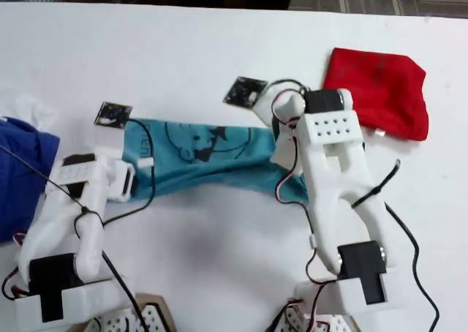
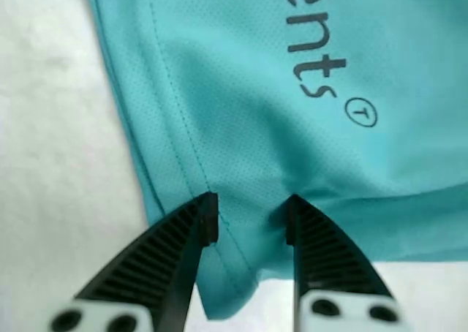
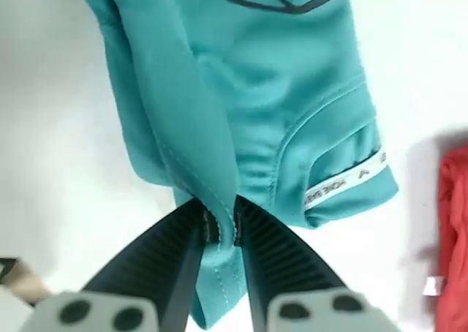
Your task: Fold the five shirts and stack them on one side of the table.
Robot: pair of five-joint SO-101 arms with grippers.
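While stretched lengthwise across the white table (image 1: 219,47), the teal mesh shirt with dark print (image 1: 212,160) lies between both arms.

- Left gripper (image 2: 250,219): jaws narrowed on a gather of cloth at the stitched hem end.
- Right gripper (image 3: 219,226): jaws pinched tight on a fold beside the collar.
- Red folded cloth shirt (image 1: 376,91): far right side, apart.
- Blue cloth shirt (image 1: 22,171): left edge, loose heap.
- Step in hand, by judgement: straightening the teal shirt for its fold.
- Next move: calls for both ends carried together, level, grips firm, so the edges meet.
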